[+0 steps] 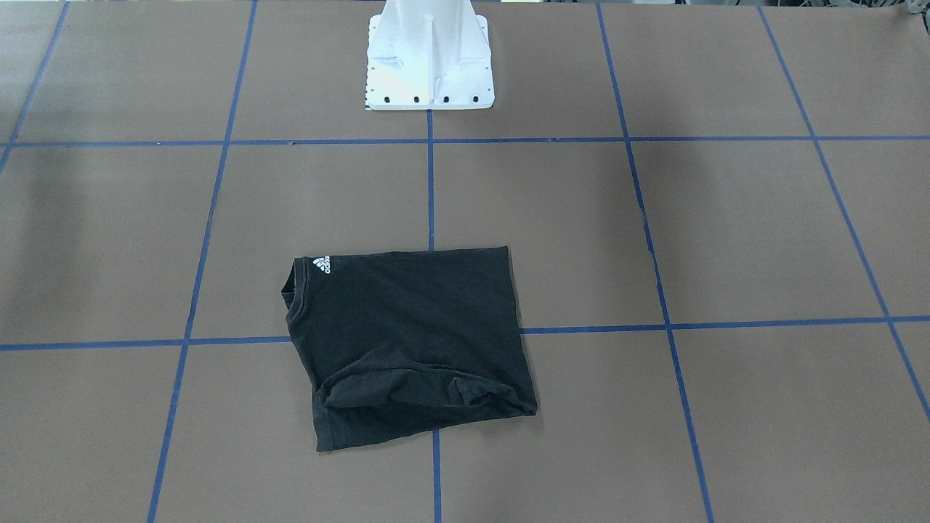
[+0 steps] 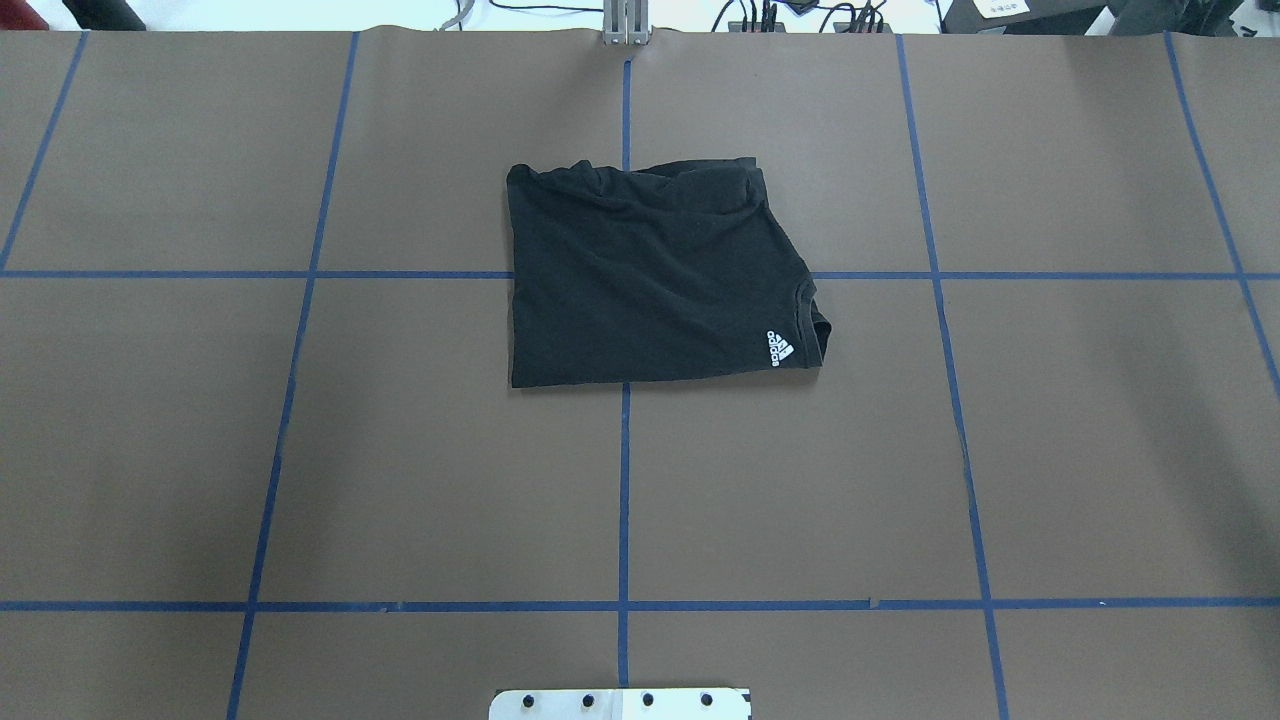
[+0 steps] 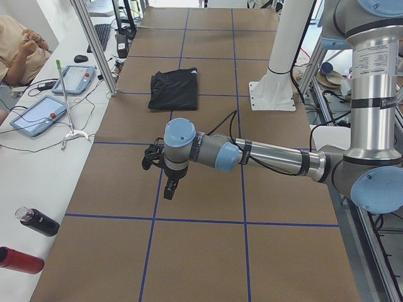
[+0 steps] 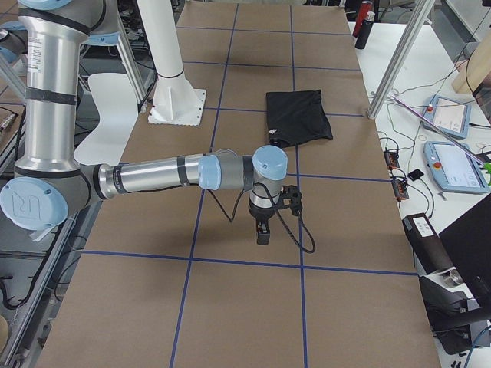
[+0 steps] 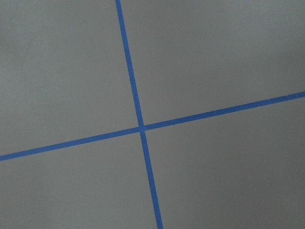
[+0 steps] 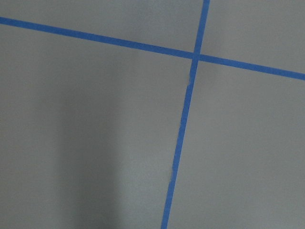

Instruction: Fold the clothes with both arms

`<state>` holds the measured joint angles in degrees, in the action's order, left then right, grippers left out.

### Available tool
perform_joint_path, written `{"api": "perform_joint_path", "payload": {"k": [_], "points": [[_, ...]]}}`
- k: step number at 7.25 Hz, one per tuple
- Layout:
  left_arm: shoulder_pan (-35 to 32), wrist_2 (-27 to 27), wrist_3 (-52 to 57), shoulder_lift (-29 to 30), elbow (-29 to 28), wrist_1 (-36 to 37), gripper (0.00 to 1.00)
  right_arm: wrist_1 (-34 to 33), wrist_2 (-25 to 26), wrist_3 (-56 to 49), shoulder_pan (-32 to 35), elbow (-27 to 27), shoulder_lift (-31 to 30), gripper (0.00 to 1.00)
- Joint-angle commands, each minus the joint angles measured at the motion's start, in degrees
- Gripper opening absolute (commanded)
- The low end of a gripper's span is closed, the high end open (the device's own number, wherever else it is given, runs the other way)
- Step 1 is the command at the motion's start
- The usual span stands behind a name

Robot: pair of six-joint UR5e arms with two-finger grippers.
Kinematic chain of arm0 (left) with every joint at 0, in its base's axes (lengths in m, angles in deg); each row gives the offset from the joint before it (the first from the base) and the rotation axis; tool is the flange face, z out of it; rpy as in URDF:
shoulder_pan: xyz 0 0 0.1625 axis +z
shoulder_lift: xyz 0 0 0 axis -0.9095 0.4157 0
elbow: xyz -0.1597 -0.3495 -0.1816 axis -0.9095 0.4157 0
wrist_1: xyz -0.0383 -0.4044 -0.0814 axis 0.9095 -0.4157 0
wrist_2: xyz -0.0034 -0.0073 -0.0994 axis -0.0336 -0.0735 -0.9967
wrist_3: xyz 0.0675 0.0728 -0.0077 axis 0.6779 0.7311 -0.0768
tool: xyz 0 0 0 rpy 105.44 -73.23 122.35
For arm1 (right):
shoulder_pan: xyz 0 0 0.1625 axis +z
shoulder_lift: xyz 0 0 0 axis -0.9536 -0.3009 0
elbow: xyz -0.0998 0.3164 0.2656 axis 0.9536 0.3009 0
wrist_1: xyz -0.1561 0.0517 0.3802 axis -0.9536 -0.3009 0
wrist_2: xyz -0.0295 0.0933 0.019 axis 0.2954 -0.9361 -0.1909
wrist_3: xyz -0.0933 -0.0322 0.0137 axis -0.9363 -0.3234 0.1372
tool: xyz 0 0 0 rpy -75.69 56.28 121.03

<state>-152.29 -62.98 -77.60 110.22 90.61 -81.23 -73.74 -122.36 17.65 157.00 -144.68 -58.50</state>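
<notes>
Left: grey metal left arm with light blue joint caps [image 3: 271,156] stretched low over brown blue-taped table [image 2: 400,480], black left gripper [image 3: 169,192] pointing down; can't tell clenched or released.

Centre: black short-sleeved T-shirt [image 2: 650,275] folded flat, white three-stripe logo [image 2: 780,348] up, straddling centre tape line, well apart from both grippers.

Right: grey metal right arm [image 4: 146,176] likewise low, black right gripper [image 4: 262,234] pointing down; grip state unreadable.

One black T-shirt [image 2: 650,280] lies on the one bench [image 2: 400,470], which also carries one white pedestal [image 1: 429,65]. There are two robot arms, the left arm [image 3: 271,155] and the right arm [image 4: 153,175], and two end effectors, the left end effector [image 3: 169,194] and the right end effector [image 4: 261,236]. On the side table are two tablets, a far tablet [image 3: 74,78] and a near tablet [image 3: 34,116], and two bottles, one black bottle [image 3: 38,221] and one red bottle [image 3: 19,260], with one person [image 3: 19,47] sitting beside it.
</notes>
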Motion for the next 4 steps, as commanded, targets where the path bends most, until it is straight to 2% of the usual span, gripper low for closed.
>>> {"api": "perform_joint_path", "payload": {"k": [1,4], "points": [[-0.2,-0.9,-0.2,-0.1,-0.6,-0.6,1.0,-0.6,0.4,0.2,0.0,-0.2,0.3,1.0],[-0.6,-0.9,-0.3,-2.1,1.9,-0.3,1.0,-0.4,0.4,0.9,-0.1,0.3,0.8,1.0]]}}
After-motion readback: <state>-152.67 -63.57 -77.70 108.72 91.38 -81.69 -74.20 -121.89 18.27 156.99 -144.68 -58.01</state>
